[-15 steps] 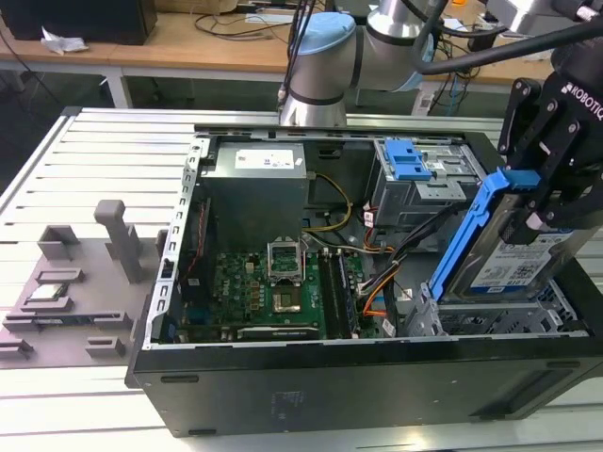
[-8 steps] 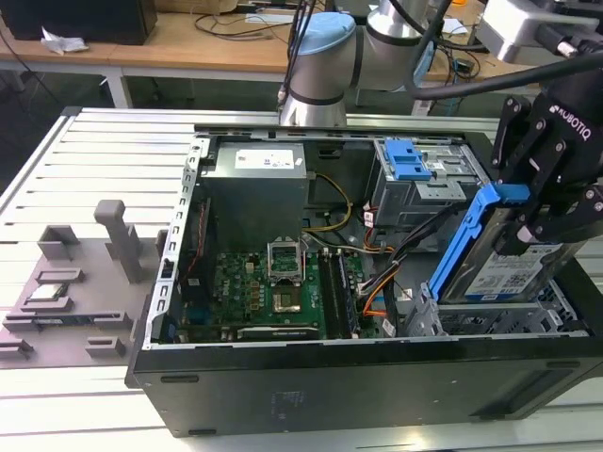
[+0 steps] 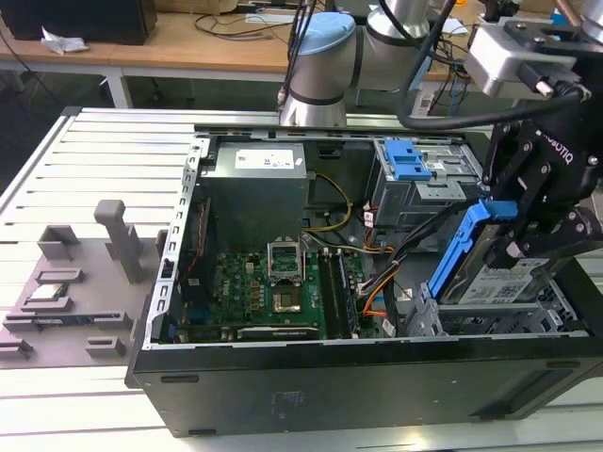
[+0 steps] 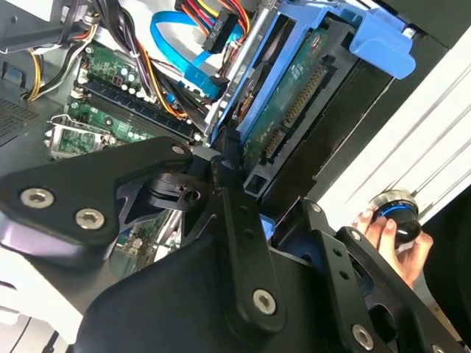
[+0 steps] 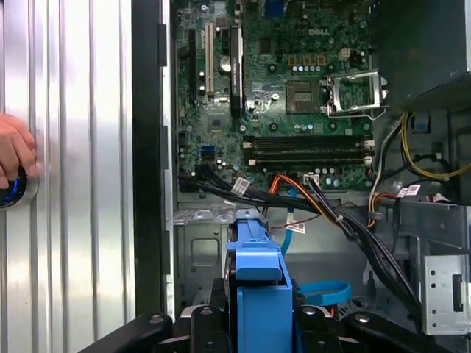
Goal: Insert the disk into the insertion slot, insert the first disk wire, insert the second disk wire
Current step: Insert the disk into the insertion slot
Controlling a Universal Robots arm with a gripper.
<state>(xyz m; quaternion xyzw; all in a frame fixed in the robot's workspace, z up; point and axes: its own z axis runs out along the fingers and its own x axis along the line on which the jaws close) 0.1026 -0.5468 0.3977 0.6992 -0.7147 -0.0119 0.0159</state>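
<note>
In the exterior view my gripper [image 3: 516, 247] is shut on the disk [image 3: 499, 282], a grey drive with a white label in a bright blue carrier. The disk hangs steeply tilted, its lower edge at the mouth of the insertion slot [image 3: 490, 325], the silver perforated cage in the case's near corner on that view's right. The second wrist view shows the disk's green circuit side [image 4: 294, 103] between my black fingers [image 4: 228, 184]. The carrier's blue tab [image 5: 257, 279] stands up in the first wrist view. A blue flat cable [image 4: 176, 55] and a bundle of coloured wires [image 3: 377, 282] lie loose beside the cage.
The open computer case holds a motherboard [image 3: 273, 292], a power supply [image 3: 259, 188] and an upper bay with a blue latch [image 3: 410, 160]. Black cables [image 5: 294, 202] cross in front of the cage. A person's hand [image 5: 11, 158] rests on a round knob outside the case. A grey fixture [image 3: 75, 282] sits on the exterior view's left.
</note>
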